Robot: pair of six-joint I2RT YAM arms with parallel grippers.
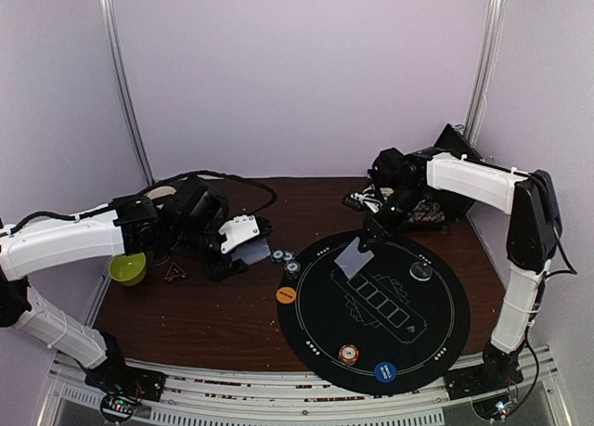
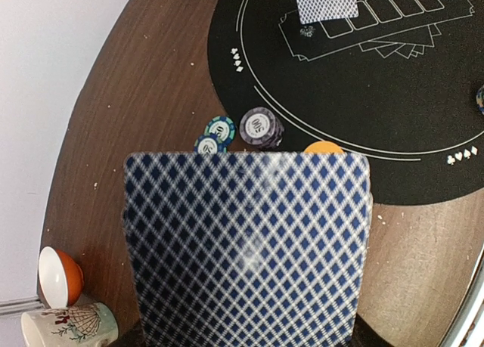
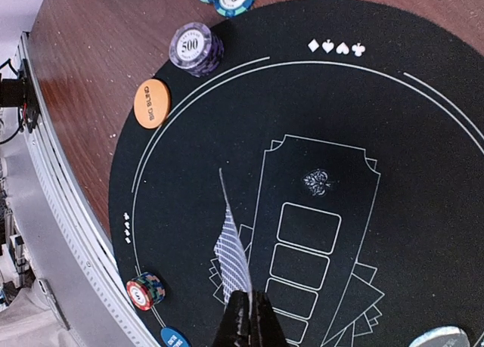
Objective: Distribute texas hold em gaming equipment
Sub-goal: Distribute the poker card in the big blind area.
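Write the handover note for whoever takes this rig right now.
Left tool: closed on a deck of blue-backed cards, held above the wood left of the mat.
Right tool: shut on a card, hanging over the black mat.
Done: orange disc, purple chips, red-striped chips and blue disc sit around the mat's edge.
Left: the printed card boxes are bare; lay the cards.
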